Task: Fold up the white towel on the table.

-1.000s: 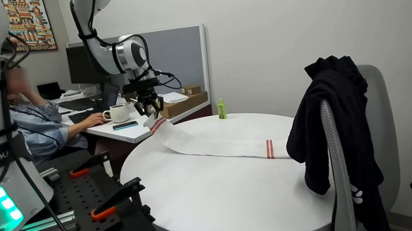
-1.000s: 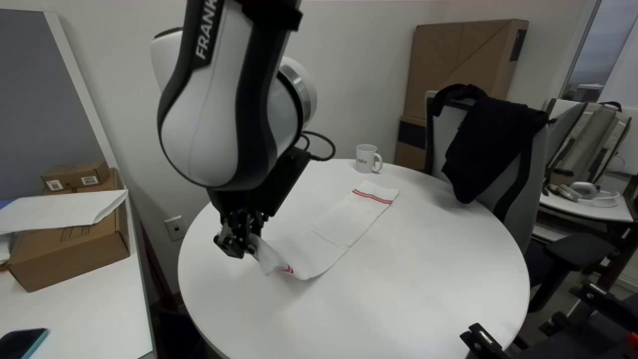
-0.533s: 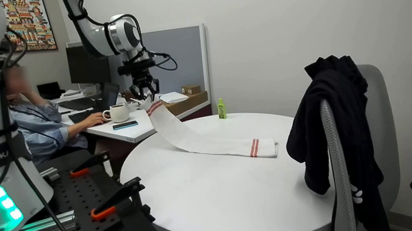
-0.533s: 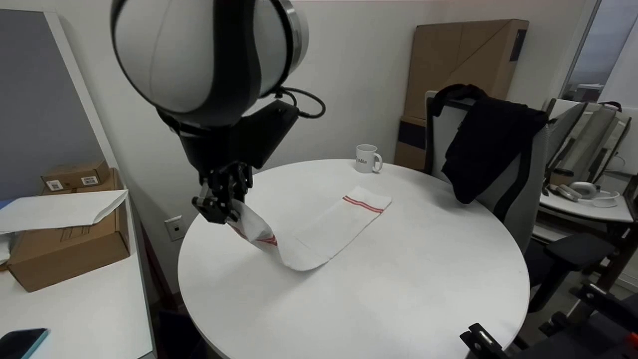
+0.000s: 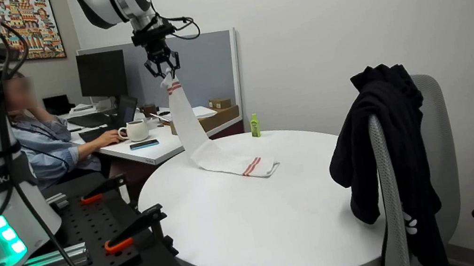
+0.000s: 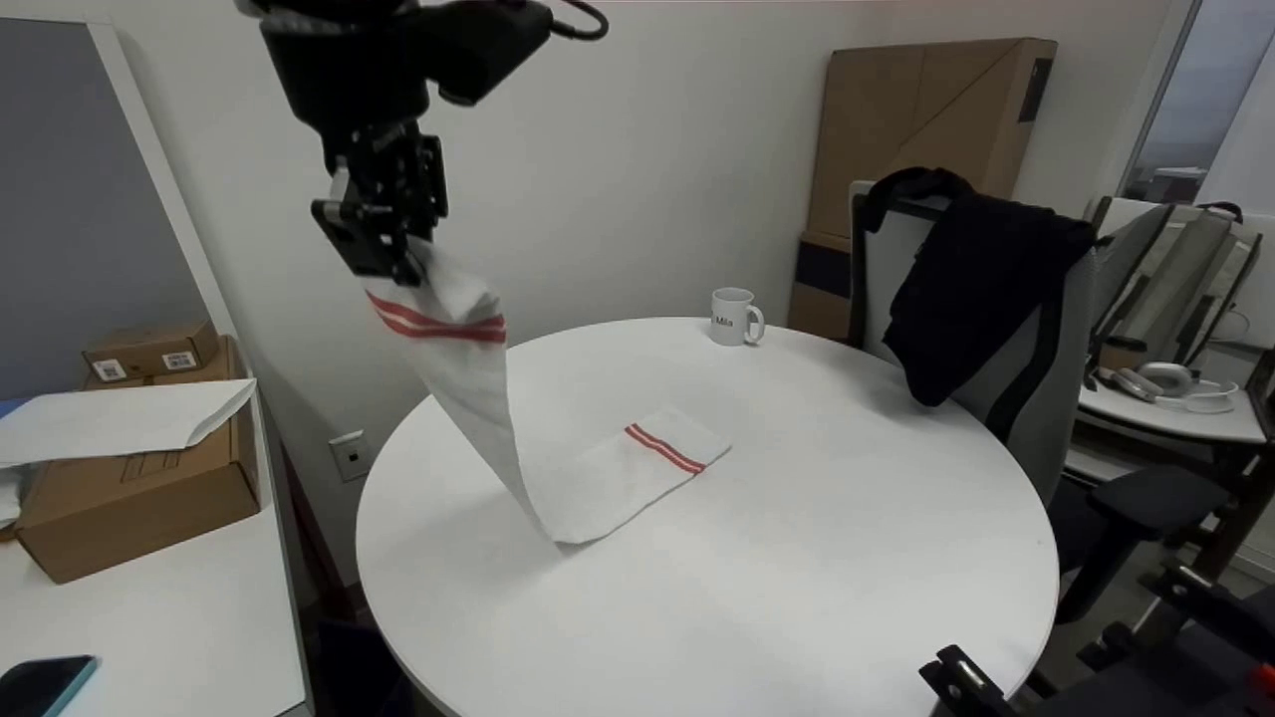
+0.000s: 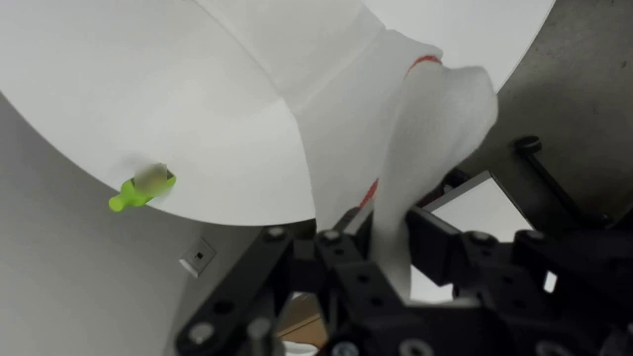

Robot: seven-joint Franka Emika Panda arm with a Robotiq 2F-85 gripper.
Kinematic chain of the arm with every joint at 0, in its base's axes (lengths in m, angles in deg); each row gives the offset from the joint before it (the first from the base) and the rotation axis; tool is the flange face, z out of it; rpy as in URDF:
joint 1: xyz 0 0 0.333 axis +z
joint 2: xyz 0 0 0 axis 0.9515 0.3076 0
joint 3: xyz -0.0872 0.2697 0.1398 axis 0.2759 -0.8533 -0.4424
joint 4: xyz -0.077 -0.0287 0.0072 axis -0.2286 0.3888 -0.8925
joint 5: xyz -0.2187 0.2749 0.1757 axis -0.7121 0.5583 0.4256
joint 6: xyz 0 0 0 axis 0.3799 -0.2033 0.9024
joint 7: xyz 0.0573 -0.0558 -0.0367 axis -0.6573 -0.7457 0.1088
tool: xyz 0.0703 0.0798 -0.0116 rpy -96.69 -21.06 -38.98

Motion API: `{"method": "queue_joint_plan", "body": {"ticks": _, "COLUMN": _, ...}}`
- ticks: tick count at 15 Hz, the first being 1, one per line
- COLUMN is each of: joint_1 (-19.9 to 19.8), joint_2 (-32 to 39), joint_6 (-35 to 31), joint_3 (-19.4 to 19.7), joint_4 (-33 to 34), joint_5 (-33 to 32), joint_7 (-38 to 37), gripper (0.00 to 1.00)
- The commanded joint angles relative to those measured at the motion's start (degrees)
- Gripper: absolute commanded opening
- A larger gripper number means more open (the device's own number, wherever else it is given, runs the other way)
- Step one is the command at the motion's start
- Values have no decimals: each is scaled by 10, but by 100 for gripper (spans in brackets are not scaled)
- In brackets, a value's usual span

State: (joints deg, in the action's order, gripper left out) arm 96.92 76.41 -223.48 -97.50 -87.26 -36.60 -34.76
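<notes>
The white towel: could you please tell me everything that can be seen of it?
The white towel is a long strip of thin, soft-looking cloth, with a pair of red stripes across it near each end. One end is bunched and pinched between the robot's fingers, above the table. From there the cloth hangs at a slant, bends where it meets the table, and its other end lies loose and nearly flat there. How many layers it has, I cannot tell.

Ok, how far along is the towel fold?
Done: the hand is shut on one striped end of the white towel. In progress: that end is raised above the table; the other striped end lies on it. Left, probably: bringing the raised end over the lying part and releasing; the ends are apart.
</notes>
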Motion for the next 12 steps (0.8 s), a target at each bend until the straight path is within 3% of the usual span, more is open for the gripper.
{"method": "queue_joint_plan", "body": {"ticks": 1, "joint_1": -32, "joint_2": -36, "joint_6": 41, "joint_3": -10, "joint_4": 21, "joint_5": -1, "joint_7": 36, "gripper": 6}}
{"method": "queue_joint_plan", "body": {"ticks": 12, "joint_1": -138, "joint_2": -61, "joint_6": 63, "joint_3": 35, "joint_4": 48, "joint_5": -5, "joint_7": 114, "gripper": 6}}
